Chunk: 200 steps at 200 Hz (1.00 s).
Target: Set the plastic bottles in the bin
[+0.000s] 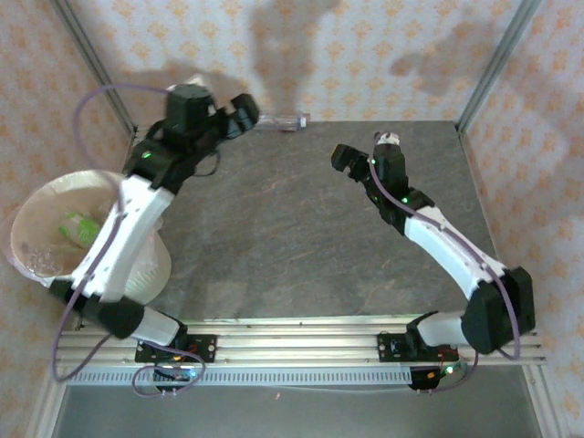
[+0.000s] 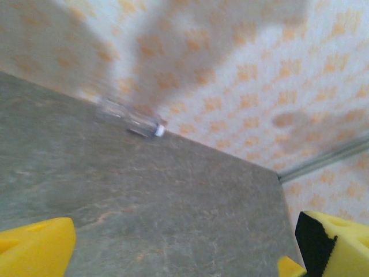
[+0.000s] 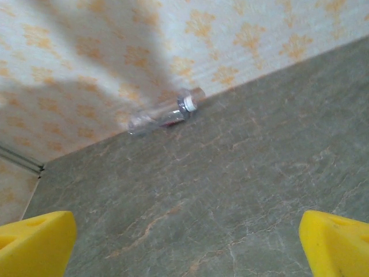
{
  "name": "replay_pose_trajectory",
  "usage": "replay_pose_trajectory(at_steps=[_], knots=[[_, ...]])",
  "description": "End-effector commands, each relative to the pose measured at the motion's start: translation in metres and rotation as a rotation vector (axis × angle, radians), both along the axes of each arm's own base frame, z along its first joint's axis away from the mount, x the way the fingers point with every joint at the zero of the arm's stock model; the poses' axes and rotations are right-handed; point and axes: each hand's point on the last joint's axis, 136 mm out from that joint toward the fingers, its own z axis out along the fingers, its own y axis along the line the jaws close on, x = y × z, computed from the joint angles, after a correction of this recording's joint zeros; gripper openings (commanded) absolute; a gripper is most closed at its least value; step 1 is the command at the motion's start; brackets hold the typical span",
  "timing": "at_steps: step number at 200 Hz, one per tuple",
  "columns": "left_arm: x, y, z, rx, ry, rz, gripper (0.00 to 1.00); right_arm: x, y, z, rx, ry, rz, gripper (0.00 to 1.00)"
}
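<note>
Right at the top centre of the overhead view, one clear bottle lies on its side where the far edge of the grey table meets the patterned wall. The left wrist view has it as a blurred shape in the upper left, cap to the right. The right wrist view shows it more sharply above centre, its ribbed neck and cap at the right end.

At the left edge of the overhead frame stands the bin, a white bucket with a pale bag lining. Inside it lie a green-labelled bottle and, lower left, some clear bottles.

The left gripper hangs near the top of the frame, just left of the clear bottle on the table and not touching it. Its claw is released and holds nothing: the left wrist view has its yellow pads at the bottom corners, with bare table between them.

The right gripper sits right of centre in the upper part of the overhead frame, apart from the bottle. Its claw is released too: the right wrist view shows one yellow pad in each bottom corner and nothing but stone-patterned table between.
</note>
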Motion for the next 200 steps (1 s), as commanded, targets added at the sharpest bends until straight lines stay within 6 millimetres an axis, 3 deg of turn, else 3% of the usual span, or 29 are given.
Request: replay_pose_trajectory(at_steps=[1, 20, 26, 49, 84, 99, 123, 147, 173, 200], knots=[[0.048, -0.037, -0.041, 0.018, 0.067, -0.072, 1.00, 0.034, 0.008, 0.007, 0.117, 0.023, 0.023, 0.99], [0.092, -0.052, -0.072, 0.051, 0.100, -0.057, 1.00, 0.069, 0.017, -0.009, 0.150, 0.089, 0.059, 0.99], [0.109, -0.055, -0.091, 0.078, 0.123, -0.041, 1.00, 0.079, 0.019, -0.014, 0.156, 0.112, 0.061, 0.99], [0.160, -0.052, -0.125, 0.117, 0.122, 0.025, 1.00, 0.126, 0.025, -0.036, 0.189, 0.146, 0.047, 0.99], [0.238, -0.018, -0.154, 0.010, 0.047, 0.125, 1.00, 0.204, 0.037, -0.043, 0.278, 0.026, 0.005, 0.99], [0.265, -0.001, -0.162, -0.041, -0.002, 0.135, 1.00, 0.235, 0.042, -0.057, 0.305, 0.012, -0.015, 0.99], [0.293, 0.023, -0.179, -0.083, -0.064, 0.159, 1.00, 0.273, 0.052, -0.068, 0.354, -0.008, -0.024, 0.99], [0.317, 0.041, -0.206, -0.152, -0.111, 0.156, 1.00, 0.299, 0.059, -0.083, 0.388, -0.017, -0.035, 0.99], [0.337, 0.052, -0.239, -0.251, -0.135, 0.125, 1.00, 0.316, 0.062, -0.100, 0.468, -0.064, -0.048, 0.99], [0.347, 0.053, -0.275, -0.366, -0.153, 0.090, 1.00, 0.320, 0.064, -0.116, 0.518, -0.072, -0.067, 0.99]])
